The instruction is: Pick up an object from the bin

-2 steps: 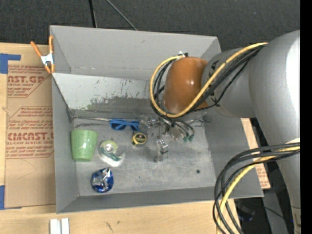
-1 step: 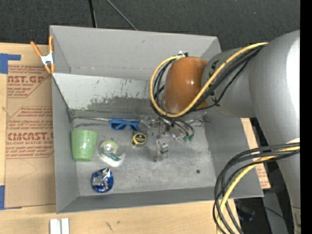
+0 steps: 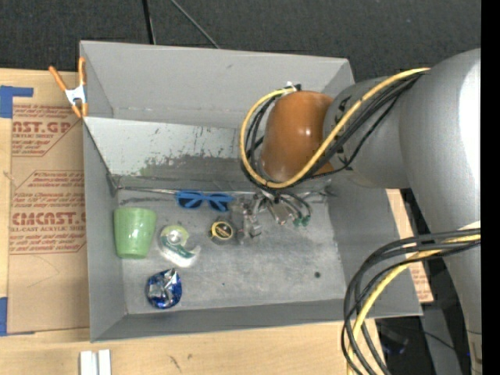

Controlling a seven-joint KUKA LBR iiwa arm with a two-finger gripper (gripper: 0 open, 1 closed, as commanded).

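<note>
- Hanging low at mid-bin, the jaws stand just beside a small round gold-and-black disc (image 3: 223, 230); whether they are wide or narrow I cannot tell.
- Closing here could nudge the disc aside, or snag the blue sunglasses (image 3: 205, 201) close behind.
- The bin (image 3: 266, 276) also holds a green cup (image 3: 133, 231), a white-and-green roll (image 3: 176, 242) and a blue foil wad (image 3: 164, 289).

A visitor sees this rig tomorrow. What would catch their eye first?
The big grey arm with its orange cover reaches in from the right, its gripper low over the middle of the bin beside a small round black-and-gold thing. Then colour: a green cup at the left, blue sunglasses by the back wall, a crumpled blue thing at the front left.
</note>
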